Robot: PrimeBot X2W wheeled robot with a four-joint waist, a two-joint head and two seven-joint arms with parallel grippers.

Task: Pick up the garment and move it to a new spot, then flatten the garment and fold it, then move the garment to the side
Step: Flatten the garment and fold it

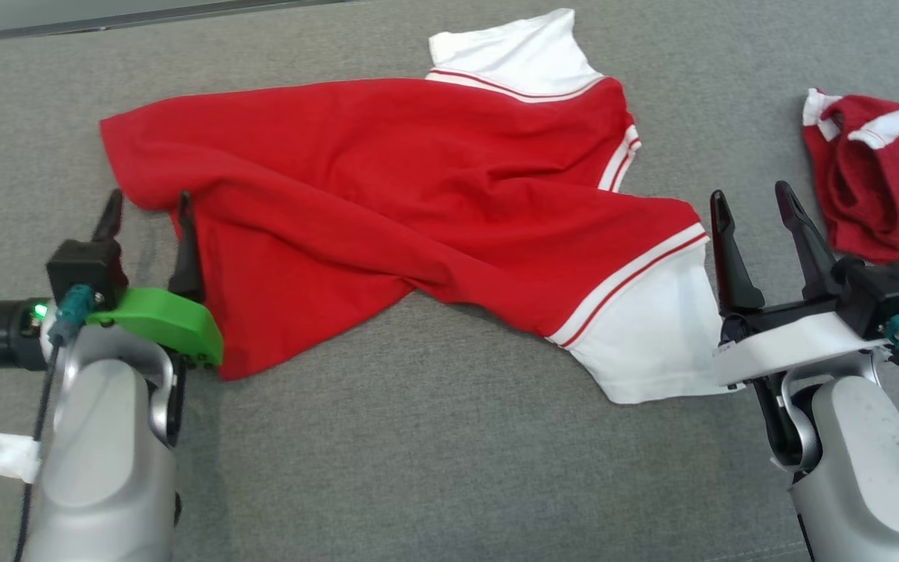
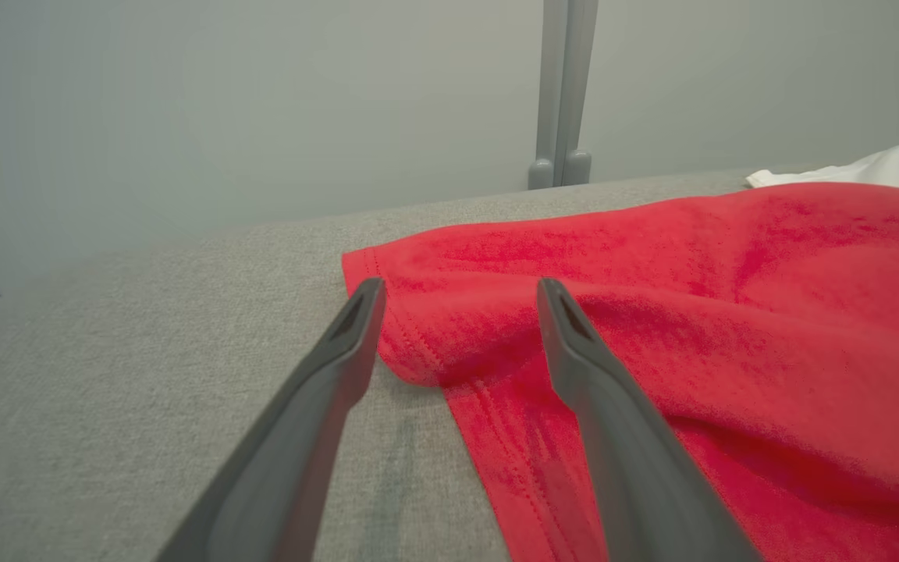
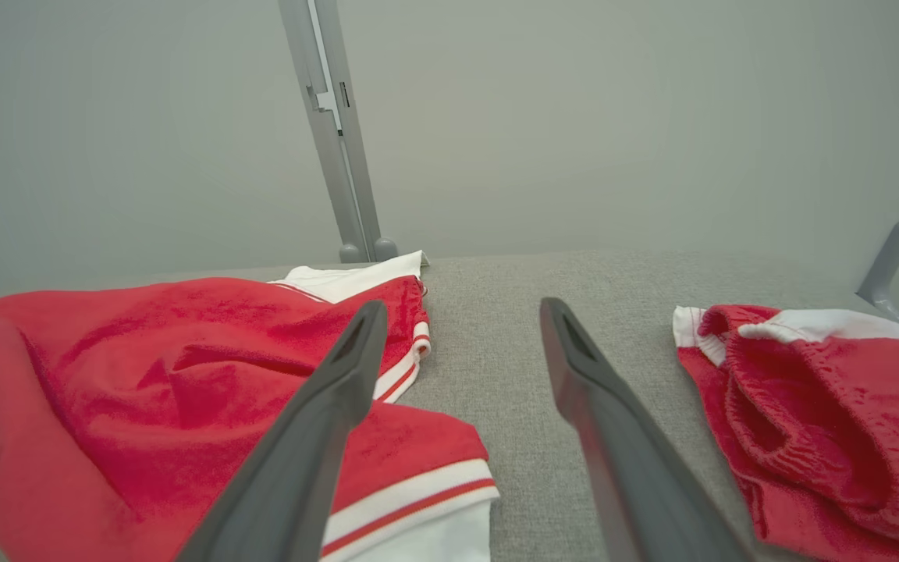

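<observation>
1. Spanning the hem, the left gripper (image 1: 147,209) is seen at mid-left of the head frame with its jaws wide and nothing held. In the left wrist view one finger is over the bare grey surface (image 1: 449,468), the other is over red cloth, and the hem corner (image 2: 418,351) lies between them.
2. The right gripper (image 1: 752,199) is seen at lower right, jaws wide and empty, just beside the white sleeve (image 1: 652,343). Contact cannot be told.
3. The garment (image 1: 387,203), a red shirt, is laid crumpled across frame centre. Its long axis runs from the hem at left to the sleeves at right.
4. Each end is judged nearer to its own arm, so a two-arm pull along that axis is favoured for flattening.
5. A second red garment (image 1: 879,203) is noted at the right edge, apart from the shirt.
</observation>
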